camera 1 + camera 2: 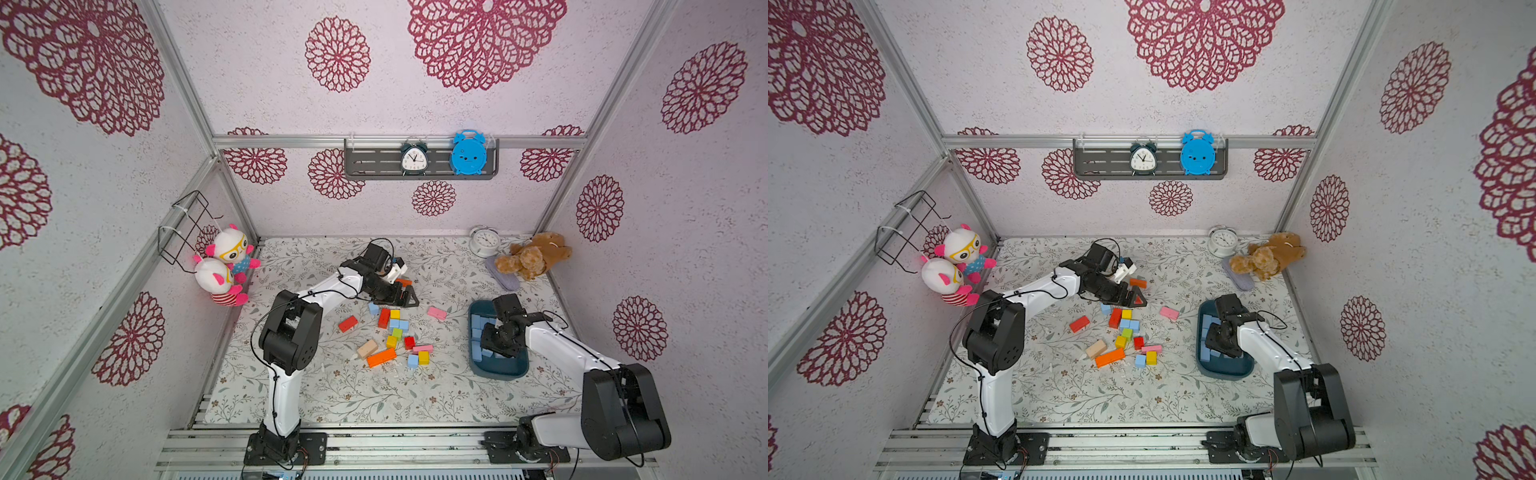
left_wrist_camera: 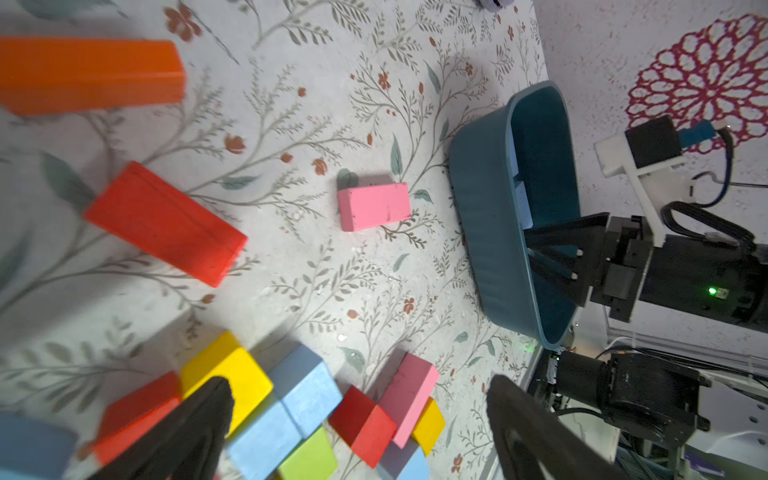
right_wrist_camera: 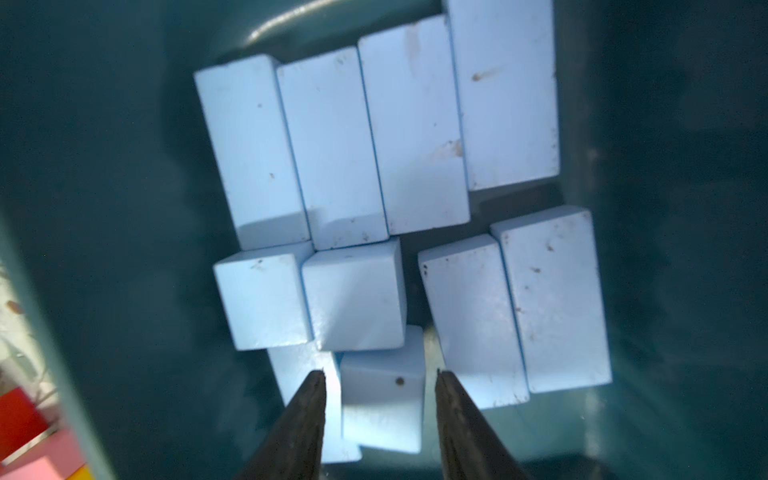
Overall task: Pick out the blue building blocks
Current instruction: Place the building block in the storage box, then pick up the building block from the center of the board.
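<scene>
Over the mat (image 1: pixel 353 399), left claw (image 2: pixel 357 379) gapes wide and empty, four blue blocks (image 1: pixel 403 325) scattered below. In the tub (image 1: pixel 498 370), right claw (image 3: pixel 380 372) hangs part open, gripping nothing: ten blue blocks (image 3: pixel 415 124) there, one loose between its tips.

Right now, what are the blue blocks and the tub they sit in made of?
The blue blocks look like painted wood: matte paint, crisp edges, little brown chips and scuffs. The tub looks like moulded plastic: smooth dark teal, rounded corners, a soft shine along its inner curve. I can't be certain of either.
</scene>
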